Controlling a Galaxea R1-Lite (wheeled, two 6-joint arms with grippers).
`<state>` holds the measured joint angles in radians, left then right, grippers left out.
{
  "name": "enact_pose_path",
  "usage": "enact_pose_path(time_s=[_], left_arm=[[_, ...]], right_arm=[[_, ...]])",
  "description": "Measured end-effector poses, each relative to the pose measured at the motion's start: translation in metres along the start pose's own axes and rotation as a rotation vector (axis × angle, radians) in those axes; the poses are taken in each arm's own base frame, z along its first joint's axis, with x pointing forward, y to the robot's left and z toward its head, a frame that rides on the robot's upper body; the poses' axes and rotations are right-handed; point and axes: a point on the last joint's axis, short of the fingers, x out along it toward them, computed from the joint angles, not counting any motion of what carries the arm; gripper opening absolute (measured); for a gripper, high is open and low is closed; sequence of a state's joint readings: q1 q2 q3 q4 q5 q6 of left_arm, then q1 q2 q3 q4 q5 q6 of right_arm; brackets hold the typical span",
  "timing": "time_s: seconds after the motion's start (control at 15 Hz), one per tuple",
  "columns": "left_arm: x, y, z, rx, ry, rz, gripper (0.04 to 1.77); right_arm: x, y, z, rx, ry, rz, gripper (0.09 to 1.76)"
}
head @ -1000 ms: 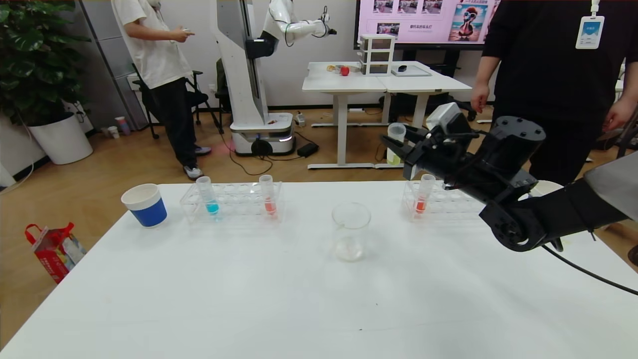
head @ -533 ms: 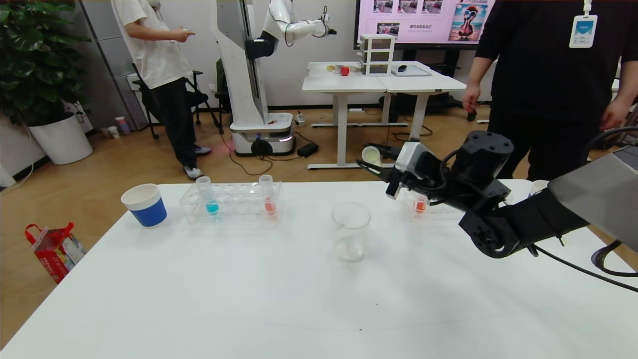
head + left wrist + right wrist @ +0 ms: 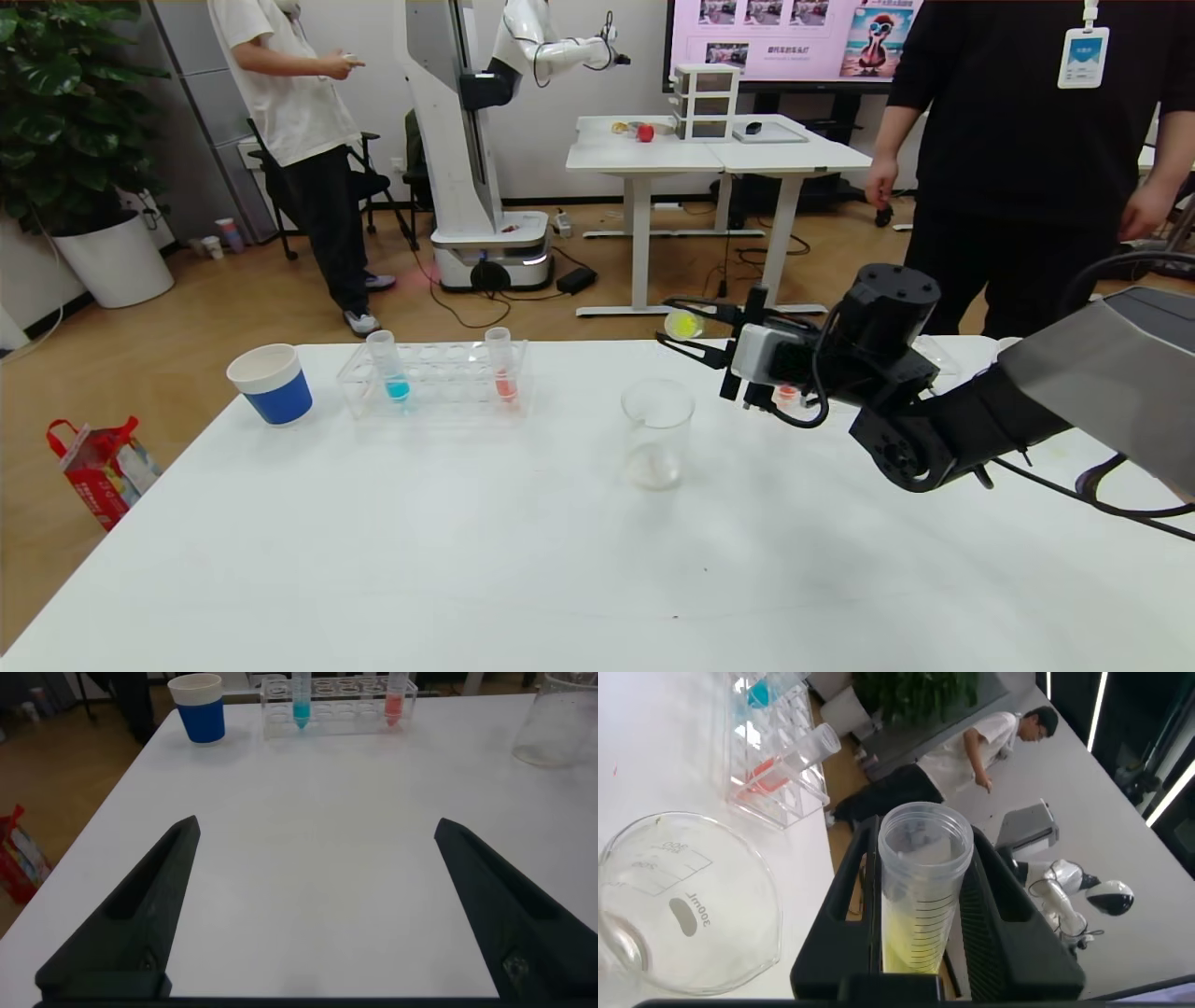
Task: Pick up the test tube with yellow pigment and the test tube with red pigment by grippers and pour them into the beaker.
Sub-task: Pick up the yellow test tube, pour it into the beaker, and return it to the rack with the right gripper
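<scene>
The right end effector [image 3: 689, 334] has swung left and tipped the yellow tube [image 3: 683, 324] it grasps sideways, near the beaker [image 3: 657, 432]. Pouring is beginning; next, bring the mouth over the rim. The left end effector [image 3: 313, 905] hangs released above the surface [image 3: 318, 840].

A: Light's bright and even, from overhead; the white desk [image 3: 420, 560] shows only faint, soft shadows.

B: Head view bows at its edges; left wrist view's jaws are near, dark and soft.
</scene>
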<state>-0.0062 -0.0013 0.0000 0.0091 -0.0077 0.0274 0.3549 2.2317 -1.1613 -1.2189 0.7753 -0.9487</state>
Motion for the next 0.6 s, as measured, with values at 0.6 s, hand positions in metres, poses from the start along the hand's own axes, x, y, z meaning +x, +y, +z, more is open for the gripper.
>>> enact_pose_path(time_s=[0.6], left_arm=[[0.000, 0.000, 0.000, 0.000, 0.000, 0.000, 1.75]], right_arm=[[0.003, 0.008, -0.016, -0.229, -0.049, 0.042, 0.50]])
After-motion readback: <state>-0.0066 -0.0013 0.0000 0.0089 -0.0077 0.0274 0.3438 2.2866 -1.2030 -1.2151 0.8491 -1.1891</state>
